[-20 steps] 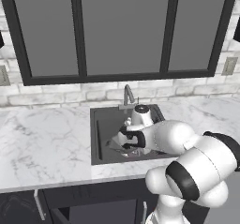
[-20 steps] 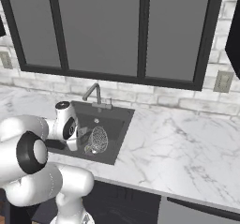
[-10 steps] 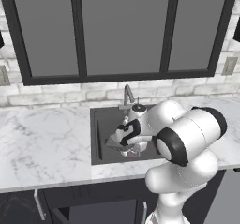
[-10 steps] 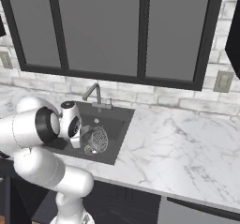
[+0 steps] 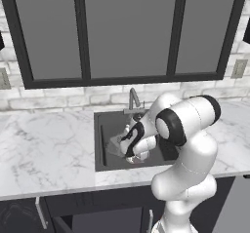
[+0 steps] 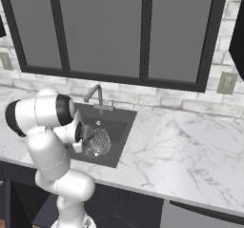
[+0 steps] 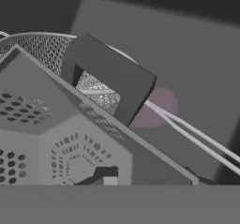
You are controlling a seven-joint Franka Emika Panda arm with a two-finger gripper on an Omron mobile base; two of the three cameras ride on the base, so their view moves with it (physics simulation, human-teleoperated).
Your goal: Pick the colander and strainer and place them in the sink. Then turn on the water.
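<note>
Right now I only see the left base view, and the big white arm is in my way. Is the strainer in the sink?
Observer: Yes. In the right base view the strainer is down inside the sink, in front of the faucet.
Operator: Where's the colander?
Observer: The hand view shows the colander close up, with the strainer's mesh bowl just behind it.
Operator: Which way does the strainer's handle go?
Observer: In the hand view its wire handle stretches away from the bowl, over the sink's dark floor.
</note>
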